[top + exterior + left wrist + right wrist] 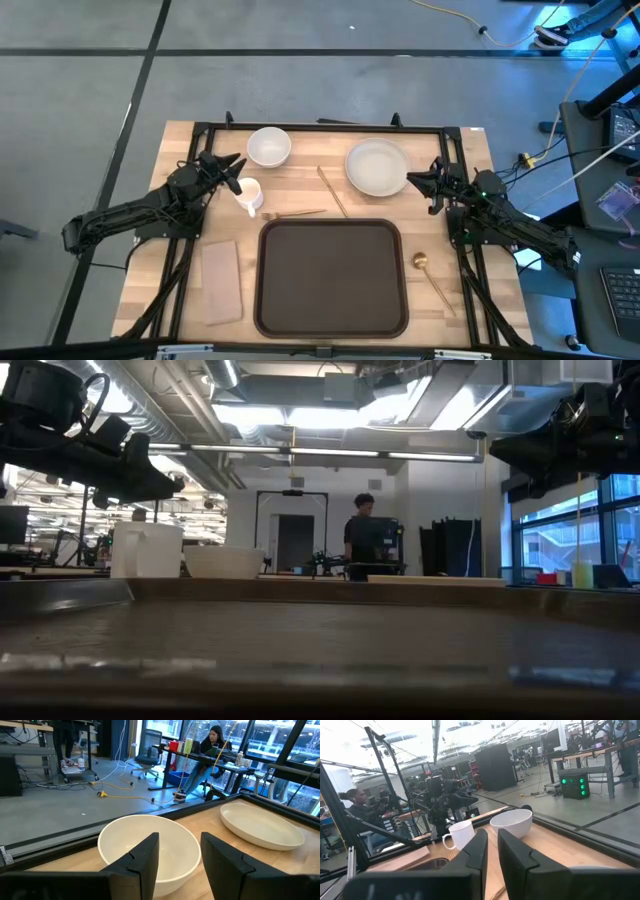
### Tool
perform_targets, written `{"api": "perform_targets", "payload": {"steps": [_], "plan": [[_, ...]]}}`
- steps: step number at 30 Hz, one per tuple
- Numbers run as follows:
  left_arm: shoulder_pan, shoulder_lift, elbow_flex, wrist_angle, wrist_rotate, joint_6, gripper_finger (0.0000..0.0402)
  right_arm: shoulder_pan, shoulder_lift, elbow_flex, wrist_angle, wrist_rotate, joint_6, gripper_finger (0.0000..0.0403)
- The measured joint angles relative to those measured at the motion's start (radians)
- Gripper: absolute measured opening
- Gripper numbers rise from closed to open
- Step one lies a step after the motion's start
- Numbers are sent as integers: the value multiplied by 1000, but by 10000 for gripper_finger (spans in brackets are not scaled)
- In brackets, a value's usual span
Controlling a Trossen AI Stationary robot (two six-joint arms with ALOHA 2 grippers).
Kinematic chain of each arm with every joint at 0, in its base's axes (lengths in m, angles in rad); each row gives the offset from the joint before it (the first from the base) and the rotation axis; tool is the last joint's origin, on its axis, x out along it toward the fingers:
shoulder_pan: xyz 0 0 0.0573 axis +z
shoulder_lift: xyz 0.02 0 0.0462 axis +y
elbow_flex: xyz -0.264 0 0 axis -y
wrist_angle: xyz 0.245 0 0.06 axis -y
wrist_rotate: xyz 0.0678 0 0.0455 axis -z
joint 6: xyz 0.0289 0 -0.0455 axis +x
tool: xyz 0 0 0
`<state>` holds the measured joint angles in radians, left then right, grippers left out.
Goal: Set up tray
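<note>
Near the front edge of the surface (180, 140), midway between its sides, lies the tray (332, 277), flat, dark and with nothing on it, so by my reading the setting-up has not begun and every item has yet to cross its raised rim. That rim is the first hazard: anything slid rather than lifted could catch on it and shove the tray toward the front edge. The white plate (377, 166) sits toward the back right corner, just beside the right gripper (416, 181), whose jaws stand close together with only a narrow gap and nothing between them; a shallow plate offers little to pinch, and jaws that narrow would probably have to widen first or they may skate off the lip. The tan napkin (221, 281) lies just left of the tray, limp enough to fold or drag if nipped at one corner. The white bowl (149, 853) rests near the back edge, directly ahead of the left gripper (179, 851), whose jaws stand apart and empty; a grip on the thin wall could tip it. The mug (248, 193) stands just beside that gripper, so a careless swing might knock it over. The knife (333, 191), fork (296, 213) and gold spoon (432, 277) lie thin and flat, likely to slip or roll.
</note>
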<state>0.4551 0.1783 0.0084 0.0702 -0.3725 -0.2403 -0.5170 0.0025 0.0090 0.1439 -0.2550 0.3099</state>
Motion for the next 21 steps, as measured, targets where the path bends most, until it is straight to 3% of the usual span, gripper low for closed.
{"api": "perform_targets", "payload": {"steps": [21], "plan": [[0, 0, 0, 1, -6, -28, 139, 0, 0, 0, 1, 27, 1, 47]]}}
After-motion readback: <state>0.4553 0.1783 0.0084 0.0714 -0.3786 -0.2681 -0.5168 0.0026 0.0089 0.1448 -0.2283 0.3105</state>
